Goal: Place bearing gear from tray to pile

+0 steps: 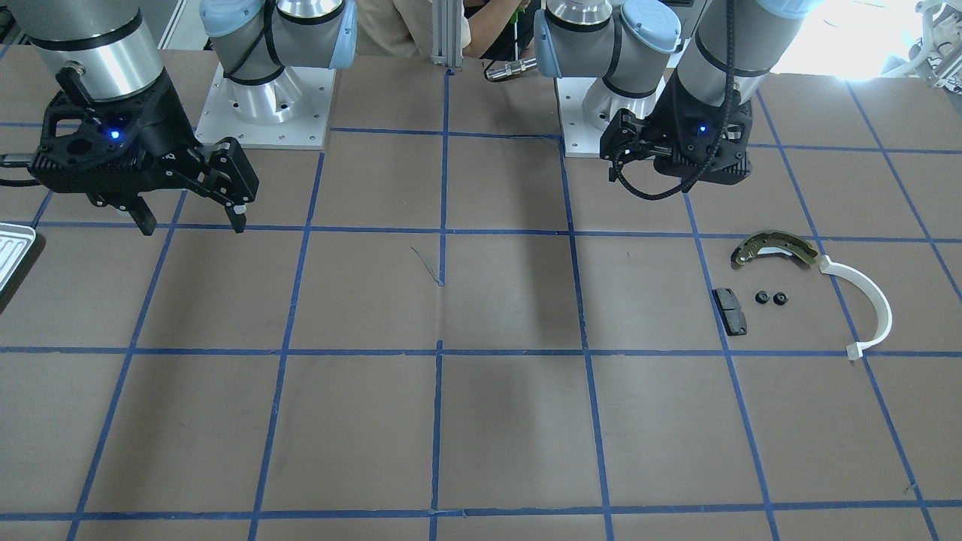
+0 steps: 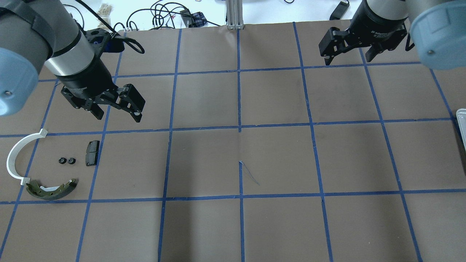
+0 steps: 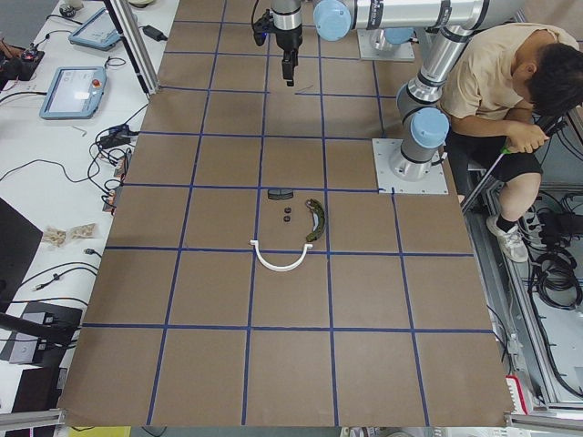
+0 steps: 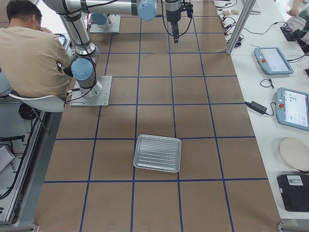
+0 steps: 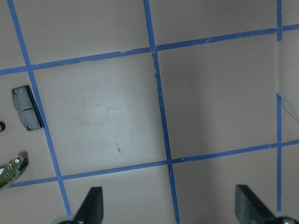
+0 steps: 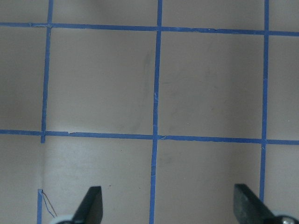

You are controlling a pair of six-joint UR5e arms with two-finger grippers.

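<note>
Seeing two small black bearing gears (image 2: 71, 160) lying in the pile (image 2: 51, 190) beside the black pad (image 2: 92, 153), none visible in the tray (image 4: 158, 152), I judge placing not yet done; my left claw (image 2: 117, 115) and right claw (image 2: 347, 60) hang spread, empty, so next reach for a gear.

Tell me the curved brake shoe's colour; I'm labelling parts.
The brake shoe is olive-green metal, clearest in the exterior front-facing view.

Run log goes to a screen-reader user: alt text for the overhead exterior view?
Two open, empty grippers hover over a brown table gridded in blue tape: the left gripper beside a pile at the left edge (white arc, olive brake shoe, black pad, two black gears), the right gripper at upper right. A tray corner shows at the right edge.
</note>
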